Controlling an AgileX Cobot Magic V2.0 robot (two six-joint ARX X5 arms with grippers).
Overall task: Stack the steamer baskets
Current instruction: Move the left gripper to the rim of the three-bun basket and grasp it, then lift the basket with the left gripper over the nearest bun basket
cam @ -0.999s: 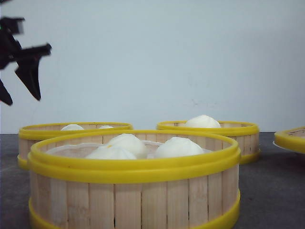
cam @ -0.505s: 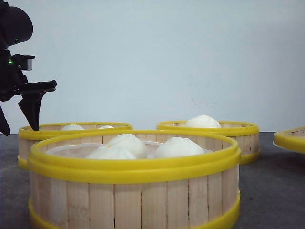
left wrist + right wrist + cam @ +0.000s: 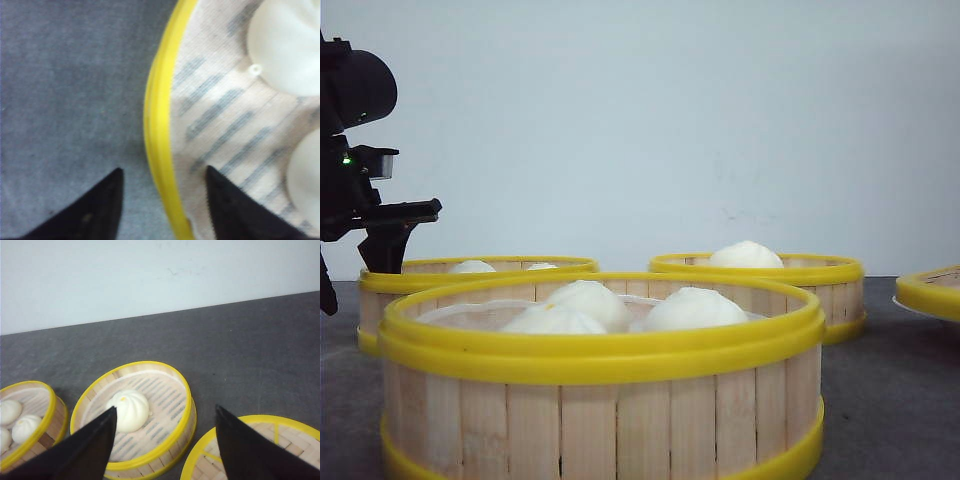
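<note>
Three steamer baskets with white buns show in the front view: a near one (image 3: 600,400), a back-left one (image 3: 480,265) and a back-right one (image 3: 760,270). A fourth basket (image 3: 930,292) is cut off at the right edge. My left gripper (image 3: 358,275) is open at the back-left basket's left side. In the left wrist view its fingers (image 3: 100,210) straddle that basket's yellow rim (image 3: 156,125), one outside, one inside. My right gripper (image 3: 165,408) hangs open above the one-bun basket (image 3: 185,390), between a three-bun basket (image 3: 47,407) and an empty one (image 3: 280,424).
Buns lie in the baskets: three in the near one (image 3: 695,308), three in the back-left one (image 3: 470,267), one in the back-right one (image 3: 745,254). The table (image 3: 890,400) is dark grey, with a pale wall (image 3: 670,120) close behind.
My left gripper has come down and slightly right, from well above the back-left basket to its rim, one fingertip now dipping behind the rim. The baskets have not moved.
</note>
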